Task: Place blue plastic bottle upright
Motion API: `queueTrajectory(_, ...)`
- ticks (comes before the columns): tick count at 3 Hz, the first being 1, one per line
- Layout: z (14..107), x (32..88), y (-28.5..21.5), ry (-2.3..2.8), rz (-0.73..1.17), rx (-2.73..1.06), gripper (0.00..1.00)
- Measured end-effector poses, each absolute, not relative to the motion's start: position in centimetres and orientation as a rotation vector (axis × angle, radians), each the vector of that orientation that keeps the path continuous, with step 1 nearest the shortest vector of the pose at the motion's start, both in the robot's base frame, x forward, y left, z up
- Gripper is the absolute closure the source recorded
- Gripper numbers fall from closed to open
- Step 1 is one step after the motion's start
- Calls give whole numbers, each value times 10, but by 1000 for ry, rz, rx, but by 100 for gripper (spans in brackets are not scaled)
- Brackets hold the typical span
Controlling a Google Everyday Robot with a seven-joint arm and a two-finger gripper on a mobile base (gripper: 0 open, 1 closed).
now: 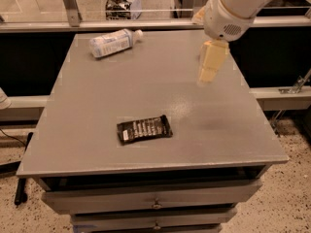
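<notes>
The surface (87, 106) carries two visible items. The claw (209, 74) hangs above its far right part, well apart from both, and whether it is open or closed cannot be told. The bottle (112, 42) lies on its side near the far left corner with its cap pointing right, so an off-centre grasp would likely roll it over the far edge, and a tilted release would topple it again. Its label and the pale print on the dark wrapper (144, 129) are not legible.
</notes>
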State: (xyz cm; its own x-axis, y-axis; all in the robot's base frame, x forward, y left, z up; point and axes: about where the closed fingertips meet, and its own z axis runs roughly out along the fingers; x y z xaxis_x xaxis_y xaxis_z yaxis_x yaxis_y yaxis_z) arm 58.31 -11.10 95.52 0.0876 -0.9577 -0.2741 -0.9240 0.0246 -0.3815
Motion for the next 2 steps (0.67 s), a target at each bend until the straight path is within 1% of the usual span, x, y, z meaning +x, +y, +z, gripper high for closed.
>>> queueTrajectory(1,971,630,-74,1776,-92,-1832,0)
queueTrajectory(2,971,631,-73,1773,-93,-1831,0)
